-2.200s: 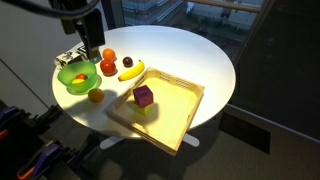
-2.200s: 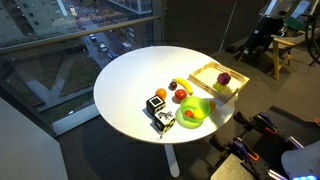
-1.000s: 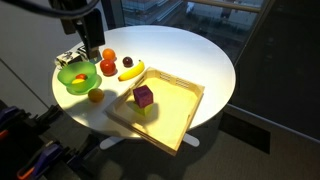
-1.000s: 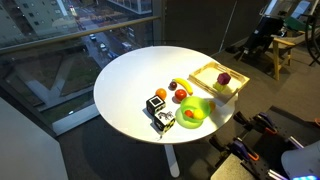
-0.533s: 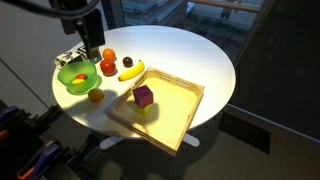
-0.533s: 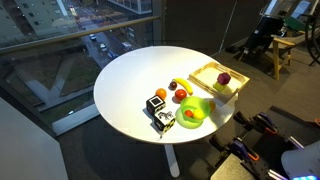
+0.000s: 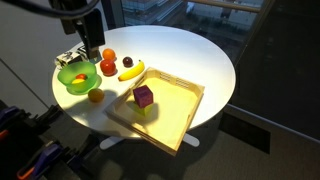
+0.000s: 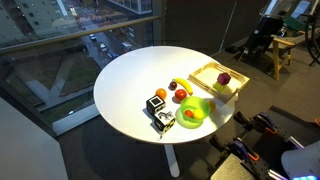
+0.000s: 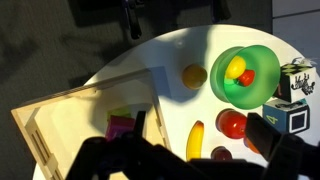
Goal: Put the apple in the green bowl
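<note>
**Gripper** [image 7: 91, 51]: Your jaws stand spread with nothing between them. In the wrist view the fingers show only as dark blurs low in the frame, and the wide look down suggests you are well above the round white table [image 7: 190, 50]. You are touching nothing.

**Apple** [image 7: 108, 68]: It lies on the table just beside the green bowl [image 7: 64, 84], not in it. I judge the grasp not yet begun.

**Hazard 1, wrong fruit:** An orange fruit [image 7: 109, 54] sits right against the apple or very nearly; I cannot tell which. If your descent is slightly off, you may close on the orange or wedge a finger between the two.

**Hazard 2, scattering:** A dark purple fruit [image 7: 127, 62] and a banana [image 7: 131, 71] lie near the apple's other side. Wide jaws could nudge them, and the round fruit will likely roll.

**Hazard 3, collision:** A patterned cube [image 7: 67, 57] stands close by the bowl. A low carry toward the bowl could strike it.

**Hazard 4, release:** The bowl is shallow, already holds a yellow piece and a red piece, and sits near the table edge. A drop from height may bounce the apple out and off the table. A second orange [image 7: 95, 96] lies beside the bowl, close to that edge.

**Wooden tray** [image 7: 175, 125]: It lies well apart and is no concern.
</note>
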Available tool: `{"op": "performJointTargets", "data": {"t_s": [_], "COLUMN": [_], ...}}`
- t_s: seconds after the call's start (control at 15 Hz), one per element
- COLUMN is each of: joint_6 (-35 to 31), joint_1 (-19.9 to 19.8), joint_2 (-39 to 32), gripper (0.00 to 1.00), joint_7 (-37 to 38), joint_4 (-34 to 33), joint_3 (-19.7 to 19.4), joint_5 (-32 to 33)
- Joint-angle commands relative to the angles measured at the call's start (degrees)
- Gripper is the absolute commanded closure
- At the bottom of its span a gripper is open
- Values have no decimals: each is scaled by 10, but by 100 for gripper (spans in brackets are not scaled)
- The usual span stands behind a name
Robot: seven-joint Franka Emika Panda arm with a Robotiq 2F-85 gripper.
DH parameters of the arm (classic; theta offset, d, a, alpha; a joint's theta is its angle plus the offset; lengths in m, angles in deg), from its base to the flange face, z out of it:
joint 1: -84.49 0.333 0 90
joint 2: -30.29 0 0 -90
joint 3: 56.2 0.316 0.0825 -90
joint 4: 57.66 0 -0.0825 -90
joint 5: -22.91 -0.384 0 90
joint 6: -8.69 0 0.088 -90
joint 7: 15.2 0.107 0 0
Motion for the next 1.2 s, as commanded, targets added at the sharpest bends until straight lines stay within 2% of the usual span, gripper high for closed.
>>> {"op": "performJointTargets", "data": {"t_s": [0.0, 0.47, 1.13], "joint_6": [2, 2, -19], "joint_1": [-19, -20, -15], "joint_2": [-2, -3, -27], "gripper": [0, 0, 0], "joint_7": [-5, -4, 20], "joint_4": [-1, -2, -27], "joint_3": [19, 21, 72], "joint_5": [-6, -5, 12]}}
